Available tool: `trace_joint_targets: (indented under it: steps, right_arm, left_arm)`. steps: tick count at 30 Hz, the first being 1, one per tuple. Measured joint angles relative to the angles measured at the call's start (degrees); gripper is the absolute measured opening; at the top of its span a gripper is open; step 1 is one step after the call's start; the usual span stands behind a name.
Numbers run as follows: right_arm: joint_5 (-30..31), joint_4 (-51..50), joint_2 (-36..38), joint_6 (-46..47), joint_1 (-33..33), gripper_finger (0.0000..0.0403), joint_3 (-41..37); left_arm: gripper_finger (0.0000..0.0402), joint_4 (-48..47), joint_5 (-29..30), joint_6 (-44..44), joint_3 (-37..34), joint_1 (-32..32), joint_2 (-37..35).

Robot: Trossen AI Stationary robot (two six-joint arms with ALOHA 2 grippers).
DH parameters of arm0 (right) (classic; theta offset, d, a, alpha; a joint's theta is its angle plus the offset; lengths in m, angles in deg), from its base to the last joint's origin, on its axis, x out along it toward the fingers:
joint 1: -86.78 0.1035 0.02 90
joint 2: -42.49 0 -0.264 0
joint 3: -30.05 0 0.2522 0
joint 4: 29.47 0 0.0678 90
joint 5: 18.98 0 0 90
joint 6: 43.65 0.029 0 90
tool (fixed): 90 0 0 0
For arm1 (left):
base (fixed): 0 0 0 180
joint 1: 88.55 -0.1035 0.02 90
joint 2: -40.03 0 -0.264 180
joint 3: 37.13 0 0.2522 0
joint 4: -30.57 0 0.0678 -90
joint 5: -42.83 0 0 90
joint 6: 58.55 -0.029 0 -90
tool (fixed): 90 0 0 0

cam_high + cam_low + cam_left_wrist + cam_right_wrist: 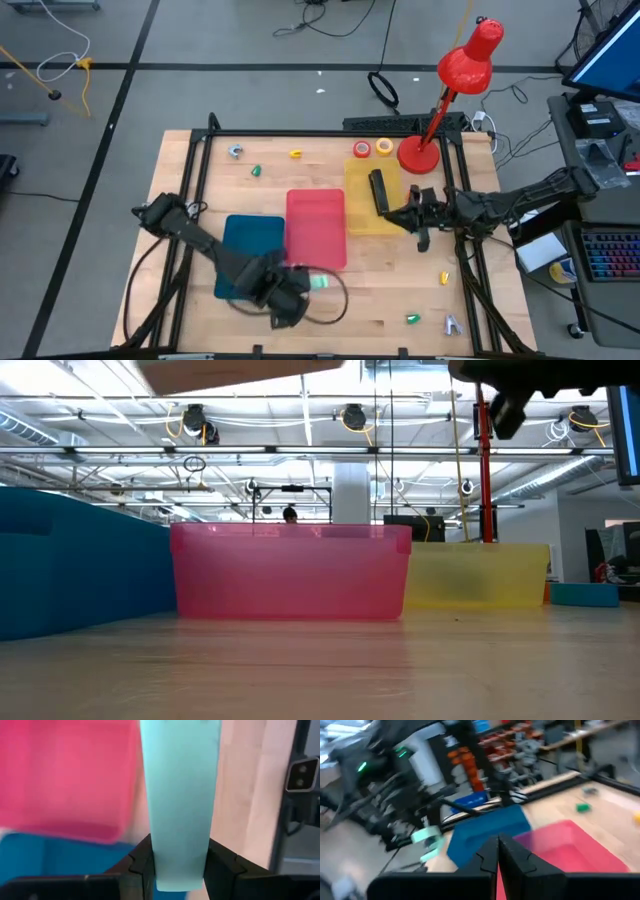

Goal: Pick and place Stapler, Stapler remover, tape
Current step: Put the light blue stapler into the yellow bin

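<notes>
Gripping a pale green stapler [180,795] that points lengthwise out from its fingers, the left pincer [300,284] hangs near the bench's front edge, just in front of the blue tray [250,240] and red tray [316,228]. Across the bench, the right pincer [412,216] is shut and empty beside the yellow tray [356,180], so the left arm is nearer to the blue and red trays.

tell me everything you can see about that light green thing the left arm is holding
The light green object is a long, flat-sided, smooth piece that looks like plastic, mint coloured, widening away from the left hand. It is clamped at its narrow end between the hand's two dark fingers. From above it hangs over bare wood at the table's front, beside the blue tray and red tray. What it is exactly can't be told.
</notes>
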Motion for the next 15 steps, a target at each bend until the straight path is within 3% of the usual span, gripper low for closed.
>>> trace_joint_targets:
  steps: [7, 15]
  right_arm:
    - [-1.43, 3.1, -9.98, -3.24, -0.07, 0.0004, 1.34]
    - [-1.49, -2.98, -19.45, -9.09, -0.07, 0.0008, 11.34]
  left_arm:
    - [0.0122, 0.06, -0.07, -10.8, 3.55, -6.35, 0.0]
    - [0.0122, 0.0, -0.17, -17.3, 6.11, -12.12, 0.0]
